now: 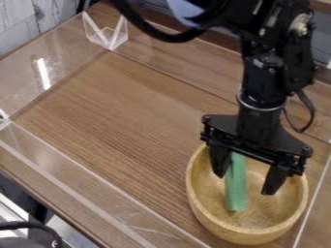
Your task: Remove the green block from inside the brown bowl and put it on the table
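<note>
The brown bowl (214, 220) sits on the table (116, 107) at the lower right. Inside it lies the green block (239, 191), a long bright green bar leaning from the bowl's floor up toward the far rim. My black gripper (249, 174) hangs straight down over the bowl, open, with one finger (219, 160) to the left of the block and the other finger (276, 176) to its right. The fingertips reach down inside the bowl, and the block's upper end stands between them. I cannot tell whether either finger touches the block.
Low clear acrylic walls (58, 160) edge the tabletop on the left and front. A small clear stand (106, 32) sits at the back left. The black arm (278, 48) rises above the bowl at the right.
</note>
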You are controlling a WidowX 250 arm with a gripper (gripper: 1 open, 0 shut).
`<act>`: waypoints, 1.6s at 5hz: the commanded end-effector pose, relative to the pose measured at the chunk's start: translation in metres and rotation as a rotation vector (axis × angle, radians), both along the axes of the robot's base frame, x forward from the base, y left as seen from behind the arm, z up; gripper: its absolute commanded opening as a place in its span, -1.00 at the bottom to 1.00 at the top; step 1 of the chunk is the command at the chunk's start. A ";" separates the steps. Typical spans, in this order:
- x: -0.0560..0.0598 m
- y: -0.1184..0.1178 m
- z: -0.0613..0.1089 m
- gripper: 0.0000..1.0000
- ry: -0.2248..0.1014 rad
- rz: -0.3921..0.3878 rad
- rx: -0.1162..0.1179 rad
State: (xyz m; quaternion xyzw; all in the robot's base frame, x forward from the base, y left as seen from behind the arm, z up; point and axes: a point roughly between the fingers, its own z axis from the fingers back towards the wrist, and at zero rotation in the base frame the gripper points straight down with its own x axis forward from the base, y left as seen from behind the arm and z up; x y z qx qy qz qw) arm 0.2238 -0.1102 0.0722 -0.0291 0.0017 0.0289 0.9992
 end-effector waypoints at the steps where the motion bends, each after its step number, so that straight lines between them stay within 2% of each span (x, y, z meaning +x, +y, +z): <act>1: 0.006 0.001 0.003 1.00 -0.028 0.011 -0.012; 3: 0.009 0.004 0.000 1.00 -0.038 0.021 -0.015; 6: 0.007 0.008 -0.014 1.00 -0.020 0.005 -0.009; 7: 0.007 0.009 -0.016 -1.00 -0.017 -0.002 -0.008; 8: 0.007 0.010 -0.015 -1.00 -0.014 -0.011 -0.007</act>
